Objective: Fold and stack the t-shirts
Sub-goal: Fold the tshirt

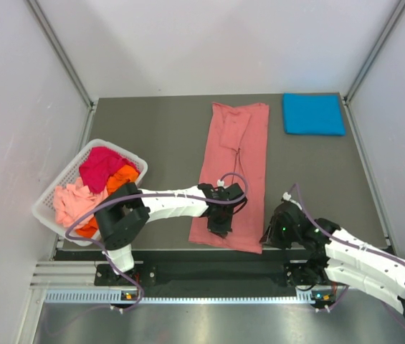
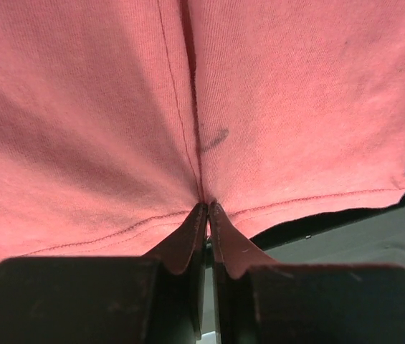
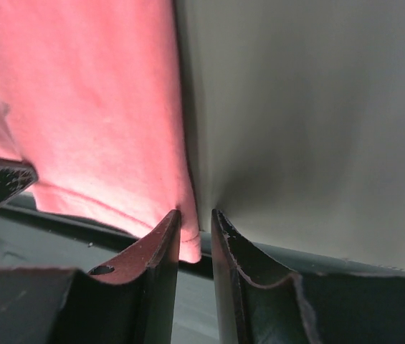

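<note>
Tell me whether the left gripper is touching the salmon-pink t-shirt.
Touching. The left wrist view shows the left gripper closed on the hem of the salmon-pink t-shirt, cloth puckering at its tips.

The grey table (image 1: 159, 136) carries a salmon-pink t-shirt (image 1: 241, 143) stretched from near to far along its middle. A folded blue t-shirt (image 1: 313, 114) lies far right, and a white basket (image 1: 50, 193) sits near left.

The salmon shirt (image 1: 234, 165) was plain pink, one small dark smudge near its hem, blue shirt (image 1: 313, 114) bright and plain, magenta shirt (image 1: 100, 163), orange shirt (image 1: 123, 177) and pale pink shirt (image 1: 68, 202), basket (image 1: 53, 185) white and slatted, table (image 1: 152, 136) dull grey, arms (image 1: 173, 202) white with black joints, walls (image 1: 224, 43) white.
</note>
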{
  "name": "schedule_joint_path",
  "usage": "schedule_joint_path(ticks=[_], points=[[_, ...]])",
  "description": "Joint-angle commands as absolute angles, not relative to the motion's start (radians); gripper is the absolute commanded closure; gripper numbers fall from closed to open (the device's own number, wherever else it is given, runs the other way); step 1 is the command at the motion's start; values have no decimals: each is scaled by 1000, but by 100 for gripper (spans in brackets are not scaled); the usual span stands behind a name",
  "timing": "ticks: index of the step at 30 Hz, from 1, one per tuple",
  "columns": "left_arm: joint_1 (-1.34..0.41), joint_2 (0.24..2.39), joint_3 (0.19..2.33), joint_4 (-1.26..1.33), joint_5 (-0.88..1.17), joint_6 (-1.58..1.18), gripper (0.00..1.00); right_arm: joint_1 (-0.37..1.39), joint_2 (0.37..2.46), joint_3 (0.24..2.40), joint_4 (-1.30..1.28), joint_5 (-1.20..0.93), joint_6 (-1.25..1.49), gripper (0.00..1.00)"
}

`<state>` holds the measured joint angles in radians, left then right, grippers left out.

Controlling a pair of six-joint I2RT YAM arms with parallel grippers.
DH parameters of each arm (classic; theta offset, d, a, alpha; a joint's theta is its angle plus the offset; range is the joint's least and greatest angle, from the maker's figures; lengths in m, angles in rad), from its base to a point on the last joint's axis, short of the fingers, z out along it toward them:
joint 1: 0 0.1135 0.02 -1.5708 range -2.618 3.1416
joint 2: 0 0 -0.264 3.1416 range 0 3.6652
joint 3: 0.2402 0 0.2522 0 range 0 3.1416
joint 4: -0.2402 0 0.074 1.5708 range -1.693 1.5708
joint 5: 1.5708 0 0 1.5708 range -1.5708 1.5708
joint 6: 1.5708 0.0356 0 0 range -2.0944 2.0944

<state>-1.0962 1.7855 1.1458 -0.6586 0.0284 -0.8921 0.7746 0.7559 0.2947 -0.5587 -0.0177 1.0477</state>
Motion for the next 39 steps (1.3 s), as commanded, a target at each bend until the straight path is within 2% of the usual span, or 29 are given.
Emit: schedule_joint_path(ticks=[1, 11, 13, 14, 17, 19, 22, 29, 39], points=[[-1103, 1782, 1134, -652, 25, -899, 89, 769, 726, 279, -502, -58, 1072, 75], [-1104, 1796, 1118, -652, 29, -907, 90, 779, 658, 195, -477, -87, 1127, 78], [-1104, 1790, 1123, -655, 28, -907, 90, 782, 632, 186, -483, -89, 1135, 85], [-1104, 1787, 1127, -663, 26, -907, 89, 784, 623, 187, -483, -87, 1138, 91], [-1106, 1773, 1167, -702, 22, -896, 83, 784, 598, 199, -494, -83, 1137, 95], [-1106, 1761, 1218, -751, -17, -888, 77, 784, 595, 209, -509, -80, 1137, 94], [-1106, 1738, 1284, -833, -72, -867, 69, 785, 600, 219, -531, -84, 1143, 82], [-1091, 1675, 1290, -894, -94, -824, 65, 798, 552, 218, -578, -84, 1170, 72], [-933, 1516, 1051, -812, -11, -776, 62, 813, 541, 175, -529, -121, 1207, 71]])
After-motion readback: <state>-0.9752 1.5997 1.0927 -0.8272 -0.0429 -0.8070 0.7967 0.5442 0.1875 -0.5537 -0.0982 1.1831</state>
